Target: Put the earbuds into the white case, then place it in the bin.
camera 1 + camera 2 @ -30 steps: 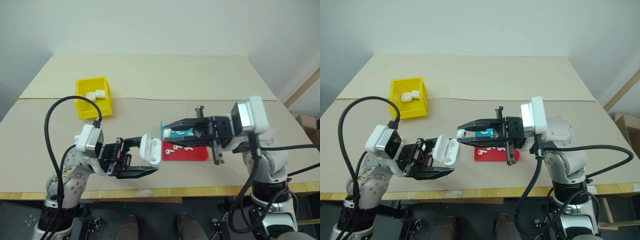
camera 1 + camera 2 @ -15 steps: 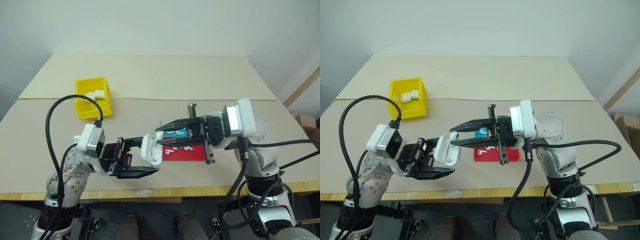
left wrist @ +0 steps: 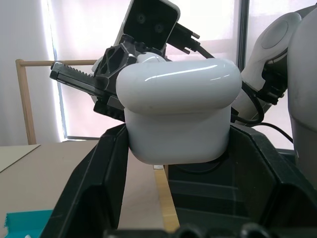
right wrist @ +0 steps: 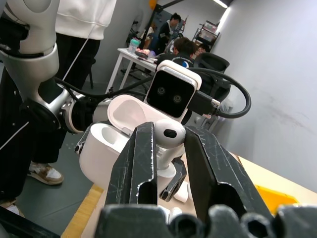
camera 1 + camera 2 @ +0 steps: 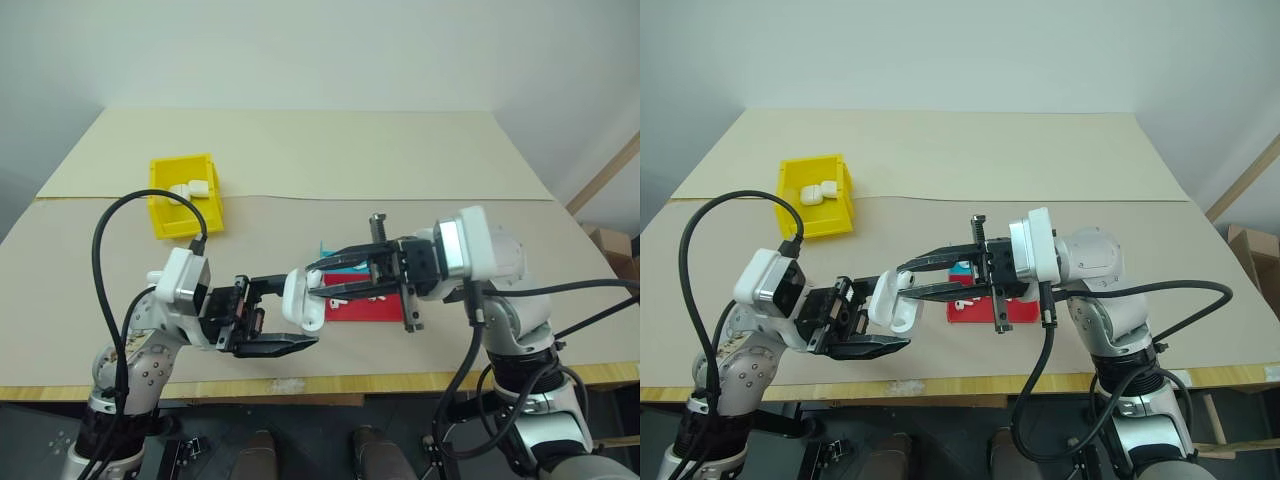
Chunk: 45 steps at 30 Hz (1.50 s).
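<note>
My left gripper (image 5: 298,312) is shut on the white case (image 5: 302,298), holding it above the table's front edge with its lid open. In the left wrist view the case (image 3: 178,114) sits between both black fingers (image 3: 111,173). My right gripper (image 5: 316,283) points left and is shut on one earbud (image 4: 168,132), its tips right at the case's open mouth (image 4: 106,141). More earbuds (image 5: 352,296) lie on the red tray (image 5: 392,311). The yellow bin (image 5: 165,218) stands at the far left of the table with white cases (image 5: 192,188) inside.
A small blue tray (image 5: 329,249) sits just behind the red tray, partly hidden by my right gripper. The wooden front edge of the table (image 5: 400,382) runs below both arms. People and office furniture (image 4: 173,37) show in the right wrist view's background.
My right gripper has moved left with the earbud, a little closer to the open case. The left gripper and case have stayed in place.
</note>
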### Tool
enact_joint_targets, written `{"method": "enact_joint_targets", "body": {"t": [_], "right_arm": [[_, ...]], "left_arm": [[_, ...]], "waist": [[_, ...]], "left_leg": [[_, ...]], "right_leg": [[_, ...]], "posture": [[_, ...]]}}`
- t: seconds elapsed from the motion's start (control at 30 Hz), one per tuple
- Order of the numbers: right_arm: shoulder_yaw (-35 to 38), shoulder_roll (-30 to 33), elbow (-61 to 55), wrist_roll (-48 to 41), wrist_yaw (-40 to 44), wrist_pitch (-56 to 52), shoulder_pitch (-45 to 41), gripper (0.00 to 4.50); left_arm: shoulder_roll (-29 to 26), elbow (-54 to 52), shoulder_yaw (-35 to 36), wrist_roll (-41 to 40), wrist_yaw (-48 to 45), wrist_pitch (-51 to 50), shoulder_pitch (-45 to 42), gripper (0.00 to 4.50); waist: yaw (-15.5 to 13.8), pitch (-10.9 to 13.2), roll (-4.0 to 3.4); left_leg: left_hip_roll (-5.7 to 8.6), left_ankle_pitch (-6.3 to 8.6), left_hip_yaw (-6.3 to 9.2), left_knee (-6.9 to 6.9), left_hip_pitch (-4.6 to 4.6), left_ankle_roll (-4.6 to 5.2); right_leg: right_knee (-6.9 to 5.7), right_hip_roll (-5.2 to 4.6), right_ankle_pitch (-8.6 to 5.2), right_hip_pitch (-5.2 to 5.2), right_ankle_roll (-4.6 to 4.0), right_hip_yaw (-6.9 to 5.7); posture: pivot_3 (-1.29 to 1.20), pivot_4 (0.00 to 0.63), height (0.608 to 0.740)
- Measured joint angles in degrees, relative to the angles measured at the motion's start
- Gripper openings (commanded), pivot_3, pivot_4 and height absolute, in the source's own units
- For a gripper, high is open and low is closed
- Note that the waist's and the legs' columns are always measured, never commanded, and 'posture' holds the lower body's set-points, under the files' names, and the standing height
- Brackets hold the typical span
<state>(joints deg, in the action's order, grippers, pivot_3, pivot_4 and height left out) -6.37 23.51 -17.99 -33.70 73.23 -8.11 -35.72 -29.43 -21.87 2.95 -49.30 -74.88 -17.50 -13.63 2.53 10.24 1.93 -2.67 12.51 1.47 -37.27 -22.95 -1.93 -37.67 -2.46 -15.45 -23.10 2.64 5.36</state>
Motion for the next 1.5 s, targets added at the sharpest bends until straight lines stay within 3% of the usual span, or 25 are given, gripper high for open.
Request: {"method": "enact_joint_targets", "body": {"t": [0.27, 0.43, 0.83, 1.0, 1.1, 1.2, 1.37, 1.5], "right_arm": [[-0.4, 0.6, 0.0, 0.4, 0.5, 0.3, 0.1, 0.70], [-0.4, 0.7, 0.0, 0.6, 0.4, 0.4, 0.3, 2.30], [1.2, 1.2, 1.5, 0.2, -1.3, 0.6, -0.7, 2.30], [4.5, 7.1, 6.0, -0.4, -5.6, -5.5, -5.4, 2.30], [3.8, 12.9, 11.8, 4.9, -7.5, -10.0, -8.8, 2.30], [-3.1, 16.3, 17.1, 13.7, -7.0, -11.3, -13.0, 2.30], [-17.2, 15.5, 32.1, 31.0, -3.6, -4.9, -24.5, 2.30], [-23.3, 10.9, 43.2, 38.8, -0.5, 1.7, -32.3, 2.30]], "left_arm": [[0.0, 0.3, 0.0, 0.5, -0.3, 0.0, 0.0, 2.77], [0.0, 0.4, 0.0, 0.8, -0.9, 0.2, 0.0, 2.77], [0.0, 1.6, 0.0, 1.8, -2.0, 1.2, 0.4, 2.77], [-1.2, 1.6, 0.9, 2.0, -2.3, 1.4, 2.4, 2.77], [-3.0, 1.7, 2.7, 2.1, -2.9, 2.0, 4.8, 2.77], [-4.0, 1.6, 3.4, 2.0, -3.3, 2.3, 5.7, 2.77], [-4.2, 1.4, 4.0, 2.0, -3.0, 2.4, 6.5, 2.77], [-4.0, 1.4, 4.0, 2.0, -2.2, 2.4, 6.4, 2.77]], "waist": [[0.0, 0.0, 0.00], [0.0, 0.0, 0.00], [0.0, 0.0, 0.00], [0.0, 0.0, -0.01], [0.0, 0.0, -0.01], [0.3, 0.0, -0.02], [0.5, 0.0, -0.05], [0.7, 0.1, -0.08]], "left_leg": [[0.00, 0.00, 0.00, 0.00, 0.00, 0.00], [0.00, 0.00, 0.00, 0.00, 0.00, 0.00], [0.00, 0.00, -0.01, 0.00, 0.00, 0.00], [0.00, 0.00, -0.02, 0.02, 0.00, 0.00], [0.00, 0.00, -0.04, 0.06, 0.00, 0.00], [-0.01, 0.00, -0.10, 0.08, 0.00, 0.00], [-0.01, 0.00, -0.13, 0.11, -0.01, 0.00], [-0.01, 0.00, -0.10, 0.14, -0.07, 0.00]], "right_leg": [[0.00, 0.00, 0.00, 0.00, 0.00, 0.00], [0.01, 0.00, 0.00, 0.00, 0.00, 0.00], [0.00, 0.00, 0.00, 0.00, 0.00, 0.01], [0.03, 0.00, 0.00, -0.01, -0.01, 0.02], [0.04, 0.00, -0.01, -0.05, -0.03, 0.03], [0.03, 0.00, -0.01, -0.11, -0.03, 0.08], [0.04, 0.00, -0.01, -0.15, -0.04, 0.10], [0.05, -0.01, -0.01, -0.19, -0.04, 0.08]], "posture": [[0.00, 0.150, 0.740], [0.00, 0.150, 0.740], [0.00, 0.150, 0.740], [0.00, 0.150, 0.740], [0.00, 0.150, 0.740], [0.00, 0.150, 0.740], [0.00, 0.150, 0.740], [0.00, 0.150, 0.740]]}}
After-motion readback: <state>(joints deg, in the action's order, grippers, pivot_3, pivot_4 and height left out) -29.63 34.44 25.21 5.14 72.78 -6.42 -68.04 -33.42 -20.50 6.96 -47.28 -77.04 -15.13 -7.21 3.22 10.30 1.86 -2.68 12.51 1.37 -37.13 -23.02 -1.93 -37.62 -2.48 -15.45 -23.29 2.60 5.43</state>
